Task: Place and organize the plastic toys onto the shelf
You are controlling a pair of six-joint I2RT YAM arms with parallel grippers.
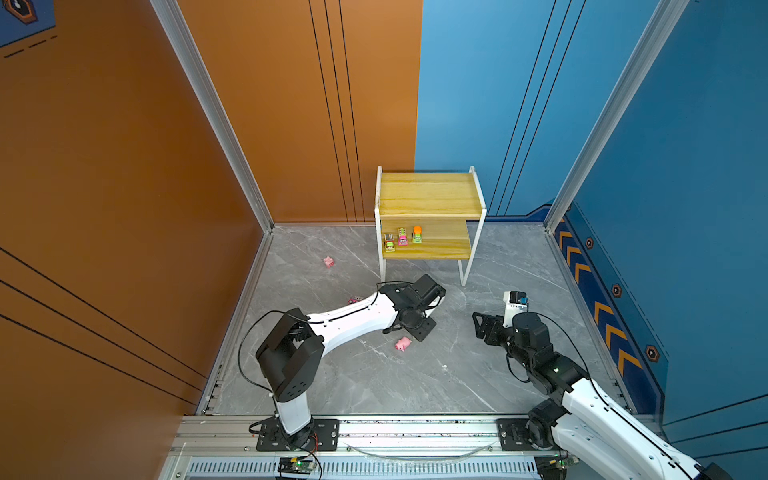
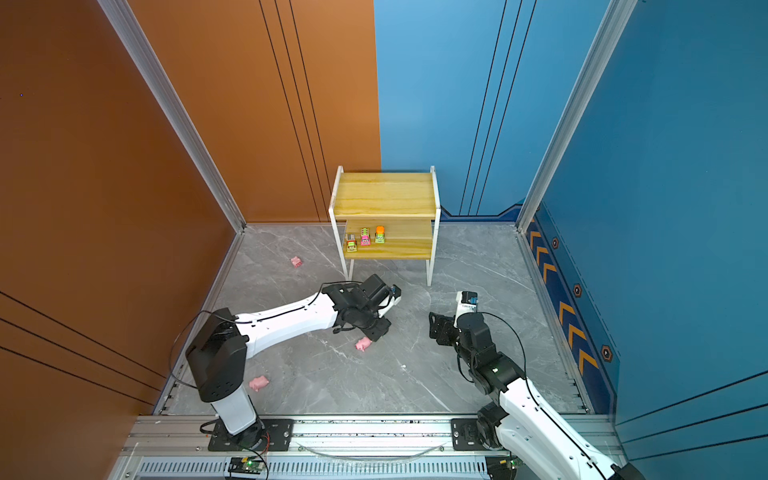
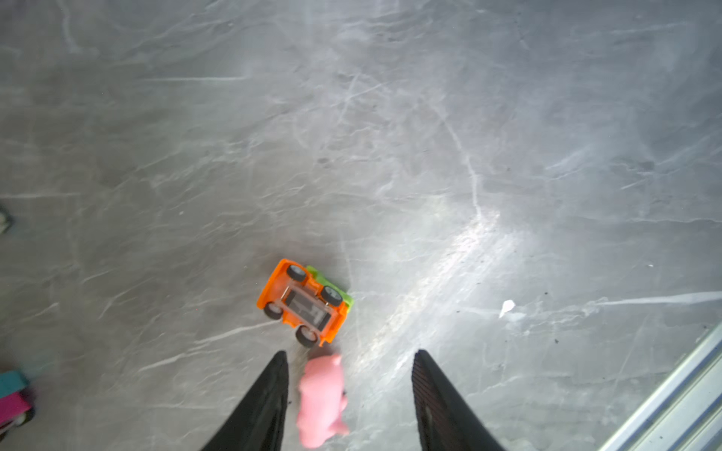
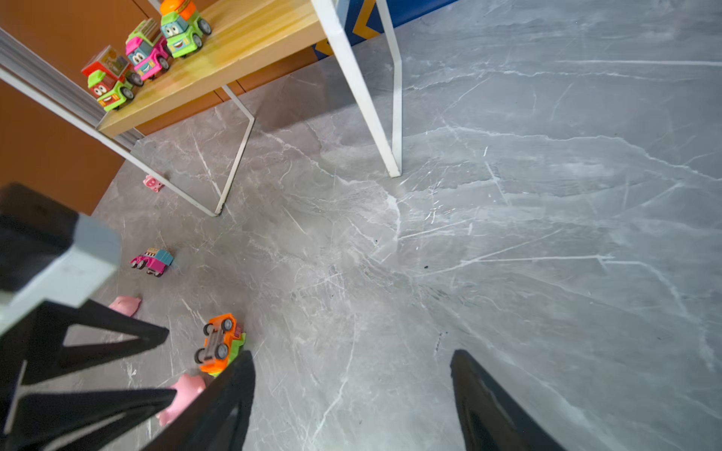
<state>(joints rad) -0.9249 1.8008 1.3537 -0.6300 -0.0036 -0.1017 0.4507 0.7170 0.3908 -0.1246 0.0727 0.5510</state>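
The shelf (image 1: 430,199) stands at the back, with three toy trucks (image 1: 402,237) in a row on its lower board (image 4: 234,58). My left gripper (image 3: 349,359) points down at the floor and is open. A pink pig (image 3: 322,398) lies between its fingers, close to one finger and clear of the other. An orange and green truck (image 3: 304,302) lies wheels-up just beyond the fingertips. My right gripper (image 4: 351,359) hovers open over bare floor, right of the left gripper (image 1: 409,336). In both top views the left arm hides the orange truck.
More toys lie on the grey marble floor: a pig (image 1: 328,261) left of the shelf, a pink and teal truck (image 4: 153,261), a pig (image 4: 125,304) near it, and a pig (image 2: 258,382) by the left arm's base. White shelf legs (image 4: 359,97) stand ahead of the right gripper.
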